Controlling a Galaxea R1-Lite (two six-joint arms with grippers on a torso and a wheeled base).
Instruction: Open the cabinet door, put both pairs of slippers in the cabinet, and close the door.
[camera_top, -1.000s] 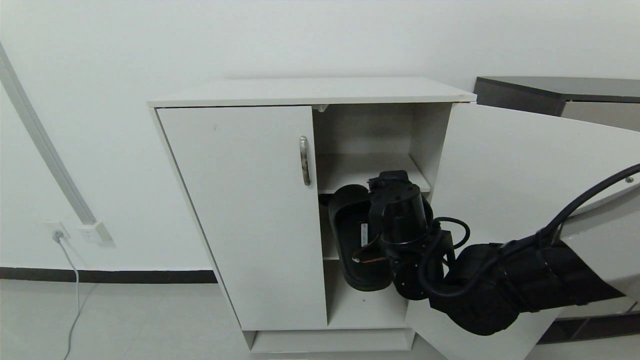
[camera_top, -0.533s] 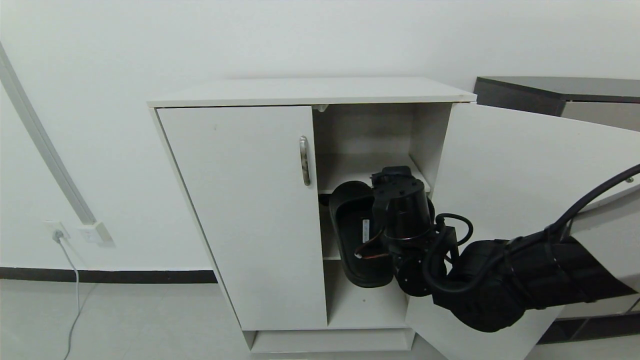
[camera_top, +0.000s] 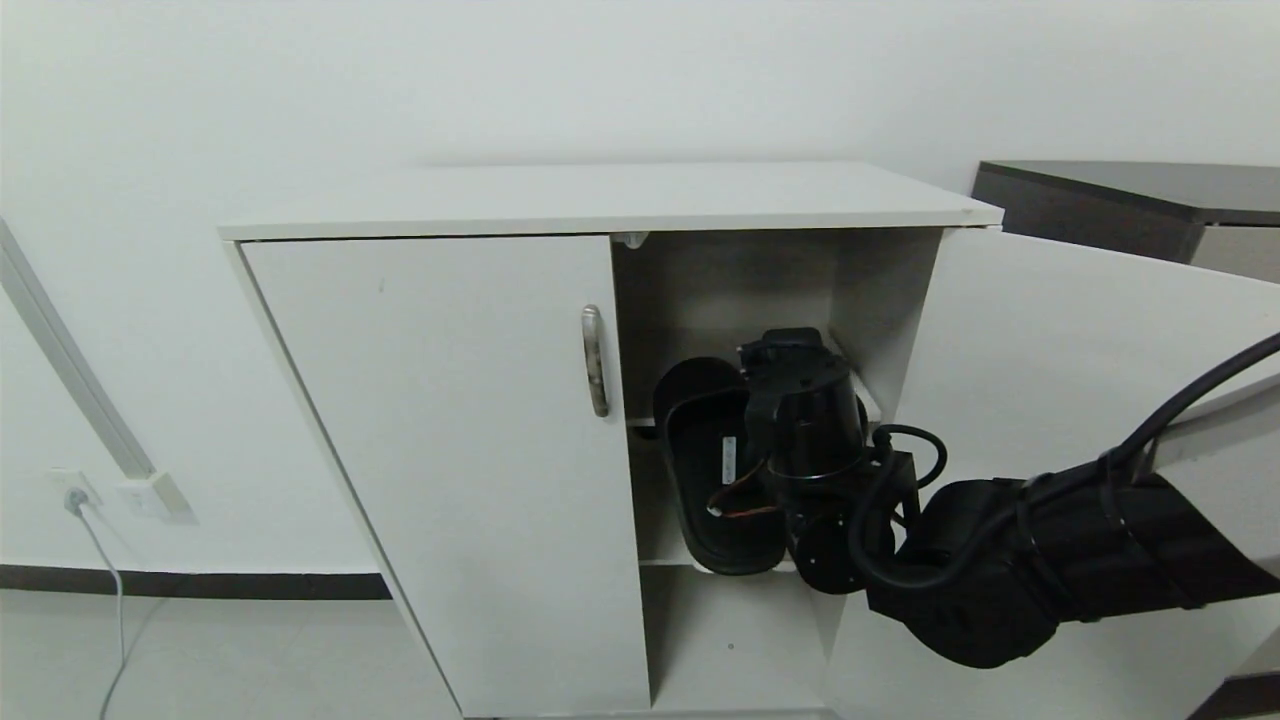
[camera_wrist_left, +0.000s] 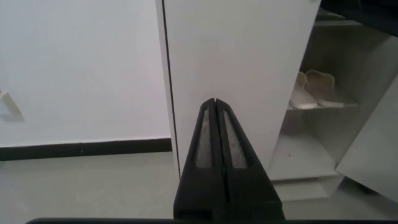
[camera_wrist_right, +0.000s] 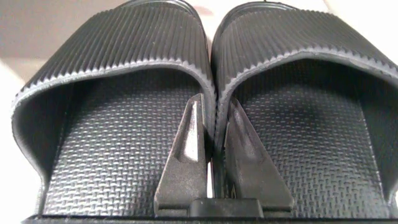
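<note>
A white cabinet (camera_top: 600, 195) stands with its left door (camera_top: 440, 450) closed and its right door (camera_top: 1060, 340) swung open. In the opening, my right arm holds a pair of black slippers (camera_top: 705, 470) upright, toes up by the upper shelf edge. My right gripper (camera_wrist_right: 214, 124) is shut on the two touching inner strap walls of the black slippers (camera_wrist_right: 298, 81). A beige pair of slippers (camera_wrist_left: 314, 87) lies on a shelf inside the cabinet. My left gripper (camera_wrist_left: 215, 109) is shut on nothing, low in front of the closed left door (camera_wrist_left: 236, 68).
A metal handle (camera_top: 594, 360) sits on the closed door's edge, close to the black slippers. A dark-topped unit (camera_top: 1130, 190) stands behind the open door. A wall socket with a cable (camera_top: 70, 495) is at the lower left, above bare floor (camera_wrist_left: 87, 186).
The head camera has shifted, so the cabinet looks nearer and lower. The right arm still holds the black slippers inside the opening, by the upper shelf edge.
</note>
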